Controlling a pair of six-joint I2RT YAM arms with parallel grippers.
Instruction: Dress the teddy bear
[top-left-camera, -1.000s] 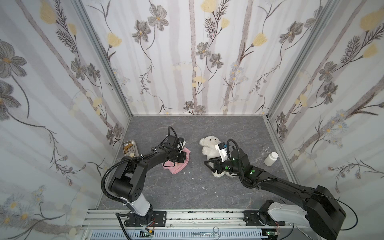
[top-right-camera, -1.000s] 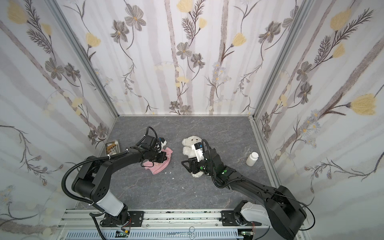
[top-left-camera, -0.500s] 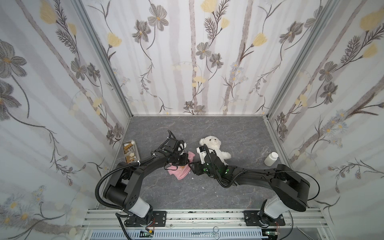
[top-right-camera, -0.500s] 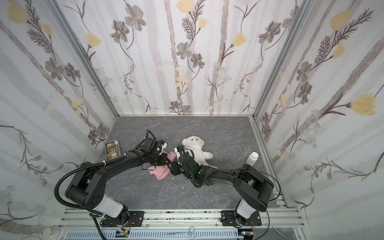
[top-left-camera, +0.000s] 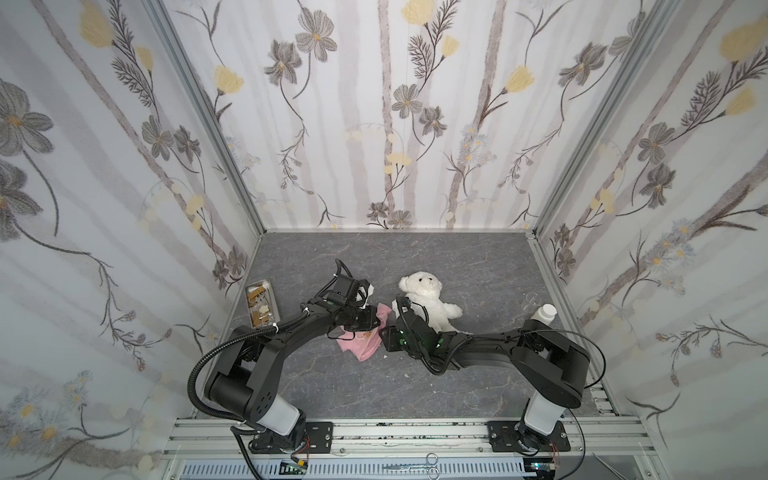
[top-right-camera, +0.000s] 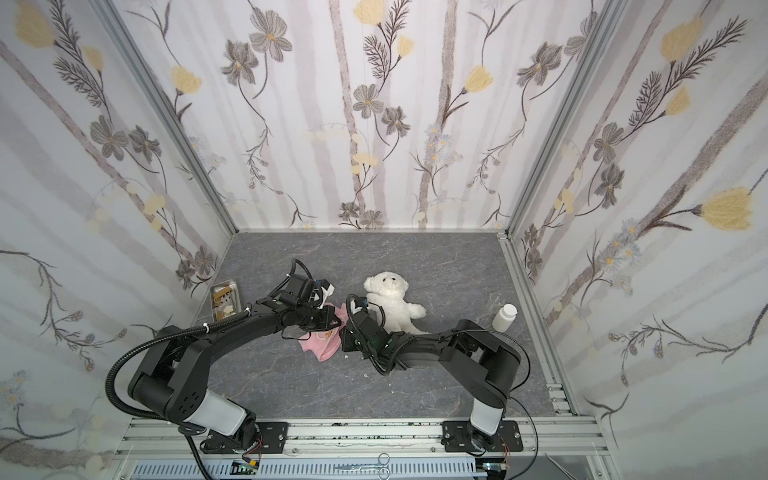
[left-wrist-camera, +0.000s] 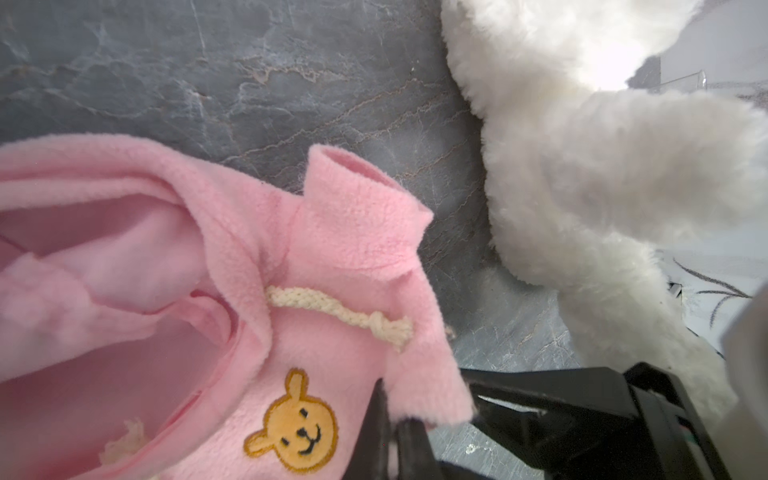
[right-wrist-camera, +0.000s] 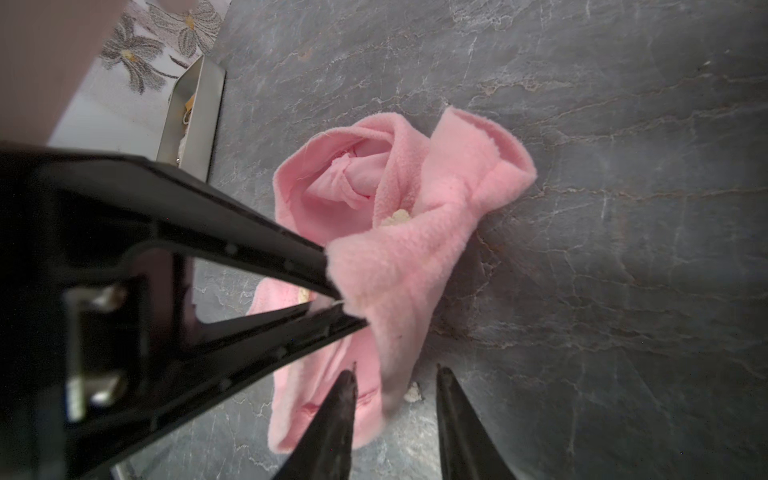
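Starting with both top views: teddy bear (top-left-camera: 430, 299) (top-right-camera: 392, 303) lies face up just behind the right gripper (top-left-camera: 384, 334), head toward the back wall (top-left-camera: 395, 124), long axis running away from the jaws. The left wrist view adds the left gripper (left-wrist-camera: 390, 415) pinching the pink hoodie (left-wrist-camera: 332, 249) hem, bear fur beyond its tips. Only the right wrist view shows the right jaws narrowly parted, with the hoodie edge showing between them.
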